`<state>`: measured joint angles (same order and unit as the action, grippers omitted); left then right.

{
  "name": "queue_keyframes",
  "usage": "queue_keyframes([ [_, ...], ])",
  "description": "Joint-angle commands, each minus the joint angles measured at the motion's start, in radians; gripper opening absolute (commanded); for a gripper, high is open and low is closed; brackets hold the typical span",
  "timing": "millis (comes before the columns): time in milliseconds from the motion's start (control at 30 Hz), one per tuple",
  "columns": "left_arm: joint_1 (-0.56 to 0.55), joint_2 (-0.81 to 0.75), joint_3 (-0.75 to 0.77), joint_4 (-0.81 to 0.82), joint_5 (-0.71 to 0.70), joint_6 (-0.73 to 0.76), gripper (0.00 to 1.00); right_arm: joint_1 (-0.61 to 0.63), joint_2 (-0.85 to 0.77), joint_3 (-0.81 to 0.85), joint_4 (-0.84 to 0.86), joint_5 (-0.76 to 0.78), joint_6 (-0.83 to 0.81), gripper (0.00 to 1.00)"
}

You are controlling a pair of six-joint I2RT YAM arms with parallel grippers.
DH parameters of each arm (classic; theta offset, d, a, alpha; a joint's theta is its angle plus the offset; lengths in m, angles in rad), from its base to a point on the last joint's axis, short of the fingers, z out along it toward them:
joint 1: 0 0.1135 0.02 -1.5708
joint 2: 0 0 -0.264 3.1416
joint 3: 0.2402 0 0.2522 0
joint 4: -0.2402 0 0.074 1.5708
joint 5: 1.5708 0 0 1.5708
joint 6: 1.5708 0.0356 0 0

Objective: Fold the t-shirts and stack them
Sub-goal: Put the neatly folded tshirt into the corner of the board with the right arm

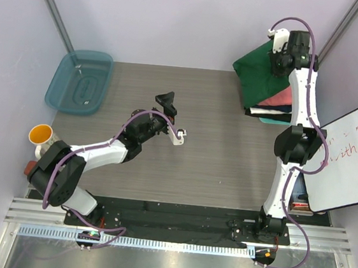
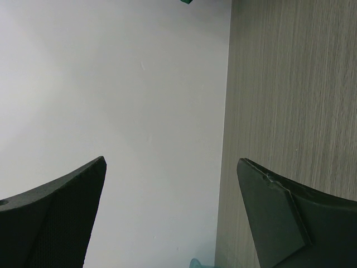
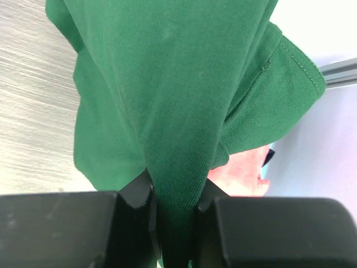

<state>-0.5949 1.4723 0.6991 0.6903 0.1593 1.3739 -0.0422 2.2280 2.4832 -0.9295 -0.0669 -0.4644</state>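
Right gripper [image 3: 173,204] clamps bunched green shirt [image 3: 167,84] over far-right stack [image 1: 273,100]; pinch could slip, or hanging cloth could drag stack askew. Left gripper [image 2: 171,215] open.

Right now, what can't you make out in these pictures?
Top view: folded shirts, mostly under the green shirt and right arm; count unclear.
Top view: whiteboard writing, too small, cut by the edge.
Right wrist view: green shirt fills it, hiding most folded shirts.
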Motion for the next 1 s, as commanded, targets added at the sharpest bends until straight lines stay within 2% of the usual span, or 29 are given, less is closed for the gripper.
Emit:
queue_keyframes([
  [0,0.006,-0.001,0.031,0.02,0.028,0.007,1.0,-0.028,-0.039,0.06,0.115,0.033,-0.029,0.01],
  [233,0.004,-0.004,0.027,0.017,0.029,0.008,1.0,-0.065,-0.01,0.031,0.147,0.053,-0.069,0.01],
  [400,0.004,-0.003,0.027,0.015,0.029,0.011,1.0,-0.093,0.018,-0.069,0.264,0.062,-0.128,0.01],
  [667,0.003,-0.012,0.027,-0.001,0.023,0.014,1.0,-0.117,0.182,-0.084,0.435,0.216,-0.177,0.02],
  [700,0.004,-0.015,0.027,-0.005,0.023,0.013,1.0,-0.117,0.191,-0.089,0.463,0.237,-0.18,0.07],
  [767,0.0,-0.018,0.023,-0.011,0.025,0.016,1.0,-0.117,0.219,-0.084,0.514,0.301,-0.192,0.09],
  [967,-0.002,-0.029,0.03,-0.031,0.013,0.016,1.0,-0.117,0.19,-0.181,0.644,0.446,-0.195,0.1],
])
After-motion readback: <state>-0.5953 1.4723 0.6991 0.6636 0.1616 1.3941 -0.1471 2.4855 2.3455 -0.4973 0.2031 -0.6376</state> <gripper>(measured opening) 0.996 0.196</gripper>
